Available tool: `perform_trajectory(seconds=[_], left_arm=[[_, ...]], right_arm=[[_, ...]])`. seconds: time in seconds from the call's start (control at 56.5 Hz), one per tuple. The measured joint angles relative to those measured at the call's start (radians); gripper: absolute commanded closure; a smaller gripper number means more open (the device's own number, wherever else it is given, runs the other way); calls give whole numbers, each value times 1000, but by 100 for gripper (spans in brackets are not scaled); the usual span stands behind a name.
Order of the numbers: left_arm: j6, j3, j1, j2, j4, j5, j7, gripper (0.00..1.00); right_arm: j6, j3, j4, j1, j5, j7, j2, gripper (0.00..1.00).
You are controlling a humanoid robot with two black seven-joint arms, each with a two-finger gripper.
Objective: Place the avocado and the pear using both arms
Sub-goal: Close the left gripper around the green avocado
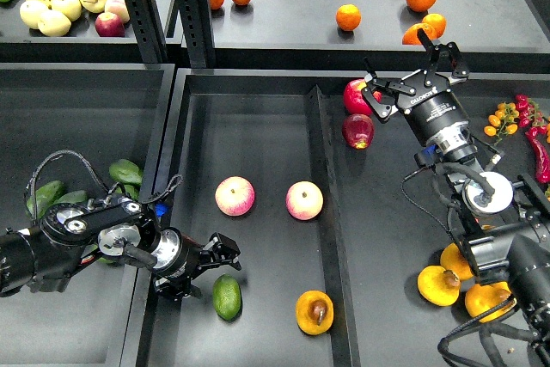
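Observation:
The avocado, a small dark-green oval, lies on the floor of the middle tray near its front. My left gripper is open and empty, low over the tray's left wall, with the avocado just right of and below its fingers. The pear, an orange-yellow half with a brown stone, lies face up to the right of the avocado, beside the divider. My right gripper is open and empty, held high at the back of the right compartment, far from the pear.
Two pink-yellow apples lie mid-tray. A black divider splits the tray. Two red apples lie below the right gripper. More halved fruit lies front right. A few green fruits lie in the left bin. Oranges sit on the back shelf.

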Motion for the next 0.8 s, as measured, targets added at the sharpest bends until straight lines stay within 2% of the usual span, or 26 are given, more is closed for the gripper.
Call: perform_trajectory(seconds=[0.548,0.796], left_arm=[[0,18,12,-84,82,28,0,2],[0,35,25,-95,93,56,0,9]], right_arm=[[3,0,3,-1,0,0,0,0],[3,0,3,-1,0,0,0,0]])
